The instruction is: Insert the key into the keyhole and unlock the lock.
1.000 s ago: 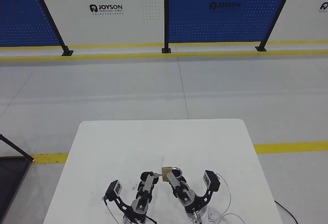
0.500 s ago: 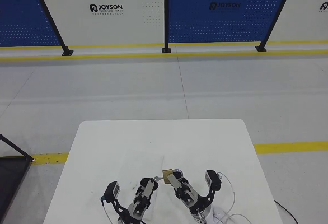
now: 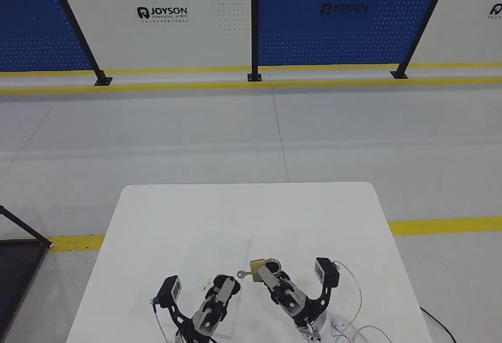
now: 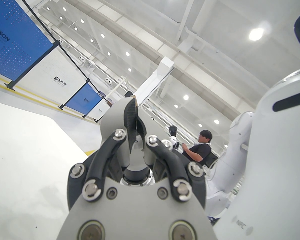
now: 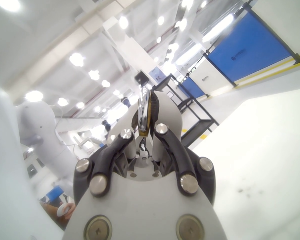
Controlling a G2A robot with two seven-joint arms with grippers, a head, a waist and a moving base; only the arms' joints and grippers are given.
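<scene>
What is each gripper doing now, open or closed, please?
Left gripper: closed; whether it pinches the key cannot be told.
Right gripper: closed on the lock.

The white counter (image 3: 319, 214) fills the lower middle of the top view. A thin white cable (image 3: 356, 302) lies looped near its lower right corner, and small dark specks (image 5: 242, 190) dot the surface.
</scene>
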